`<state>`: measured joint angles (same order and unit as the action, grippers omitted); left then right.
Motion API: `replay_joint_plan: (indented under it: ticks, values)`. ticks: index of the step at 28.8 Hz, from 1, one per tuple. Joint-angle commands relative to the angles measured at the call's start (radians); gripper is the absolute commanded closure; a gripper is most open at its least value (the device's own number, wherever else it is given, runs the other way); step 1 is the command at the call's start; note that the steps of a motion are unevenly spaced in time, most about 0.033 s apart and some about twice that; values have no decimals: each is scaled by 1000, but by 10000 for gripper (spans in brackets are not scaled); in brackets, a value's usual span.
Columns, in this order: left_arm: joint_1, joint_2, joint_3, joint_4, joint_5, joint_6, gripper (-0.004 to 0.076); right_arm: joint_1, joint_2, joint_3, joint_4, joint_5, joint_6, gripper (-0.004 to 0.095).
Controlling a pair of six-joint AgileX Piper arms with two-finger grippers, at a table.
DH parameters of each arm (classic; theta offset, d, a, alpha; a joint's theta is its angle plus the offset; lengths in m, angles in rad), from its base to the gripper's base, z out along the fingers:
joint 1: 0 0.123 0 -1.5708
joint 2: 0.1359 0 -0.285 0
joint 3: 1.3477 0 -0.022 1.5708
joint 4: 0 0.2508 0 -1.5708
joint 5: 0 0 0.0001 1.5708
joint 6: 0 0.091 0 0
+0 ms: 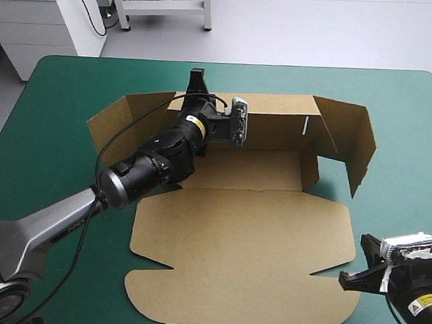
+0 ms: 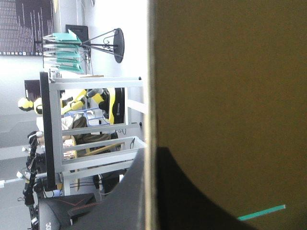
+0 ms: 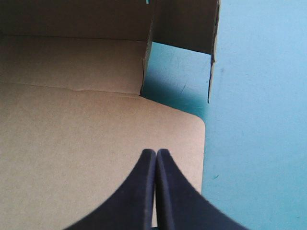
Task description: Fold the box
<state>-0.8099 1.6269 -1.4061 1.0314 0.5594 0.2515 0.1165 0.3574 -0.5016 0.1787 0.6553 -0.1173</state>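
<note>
The brown box [image 1: 246, 260] lies mid-table, partly formed: its far wall and right side panels stand raised, its broad lid flat toward the near edge.

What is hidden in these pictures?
High view: the left arm covers the left corner of the box.
Left wrist view: the box, held in the left hand, hides most of the table.
Right wrist view: beyond the right hand, most of the box is cut off.

left jaws: partly hidden by box [image 1: 247, 253] rear wall | right arm [image 1: 419, 304]: cut off
</note>
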Motion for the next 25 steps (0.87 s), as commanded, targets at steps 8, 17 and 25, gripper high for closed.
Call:
replay_joint_plan:
  ticks: [8,17,25]
  values:
    - [-2,-101,171,442,-72,-363,732,-7,68,-120,-21,-97,64,926]
    - [-2,-126,313,716,-43,-653,732,-7,301,-390,-21,7,64,926]
    - [-2,-126,335,713,-30,-650,732,-7,634,-757,-36,100,56,926]
